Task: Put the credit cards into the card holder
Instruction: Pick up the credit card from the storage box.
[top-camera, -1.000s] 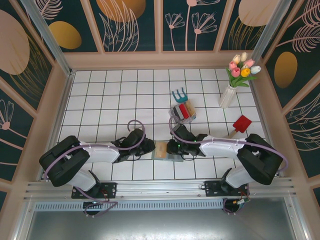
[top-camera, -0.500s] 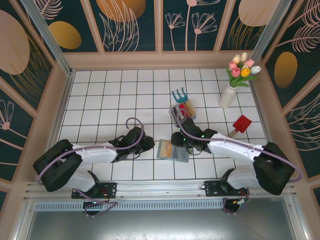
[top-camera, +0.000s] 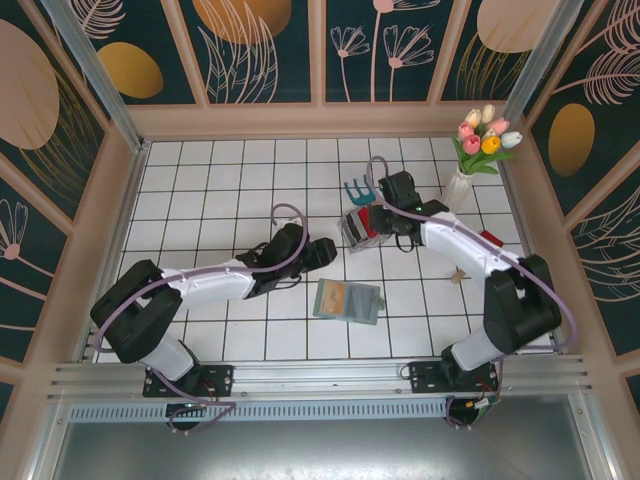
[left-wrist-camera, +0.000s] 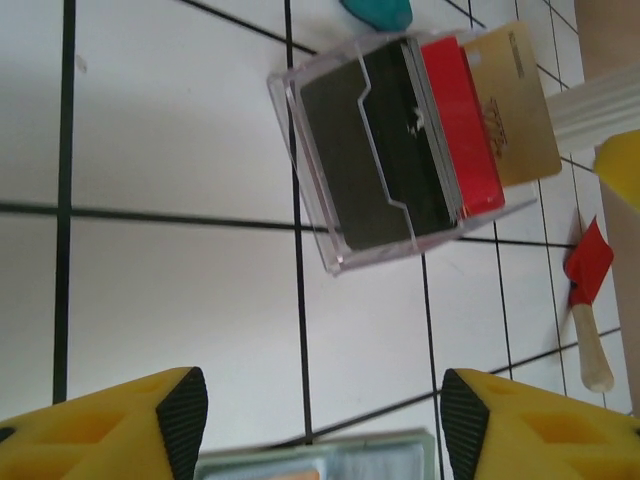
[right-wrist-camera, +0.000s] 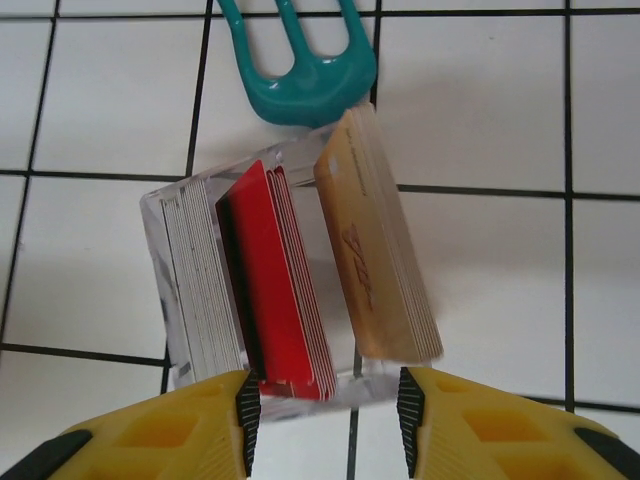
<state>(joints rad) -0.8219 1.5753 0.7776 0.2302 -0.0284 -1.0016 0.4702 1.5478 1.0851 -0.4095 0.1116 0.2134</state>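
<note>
Hovering right gripper (right-wrist-camera: 322, 410), jaws apart, just over the clear card rack (left-wrist-camera: 305, 150).

Probably lab booth: floral panels (top-camera: 260, 50), gridded tabletop (top-camera: 220, 190)

Colours only:
- tiled table top (top-camera: 200, 180): white, black grid lines
- wall panels (top-camera: 260, 50): dark teal, gold and peach ovals, pale line-drawn flowers and leaves
- sage-green soft folding wallet (top-camera: 347, 299): paler green inside, orange-tan patch on its left part
- clear plastic card rack (right-wrist-camera: 160, 240): colourless
- cards in it: whitish stack (right-wrist-camera: 205, 290), thin black card (left-wrist-camera: 375, 150), red stack (right-wrist-camera: 280, 290), gold-tan stack (right-wrist-camera: 375, 270) (reddish print on the gold face)
- plastic hand rake (right-wrist-camera: 300, 70): teal
- flat-bladed trowel (left-wrist-camera: 588, 268): red blade, tan handle
- tulips (top-camera: 485, 135): pink, yellow, white, with green leaves
- ribbed vase (top-camera: 457, 192): white
- left gripper (left-wrist-camera: 322, 420), right gripper (right-wrist-camera: 325, 400): yellow fingers, black pads
</note>
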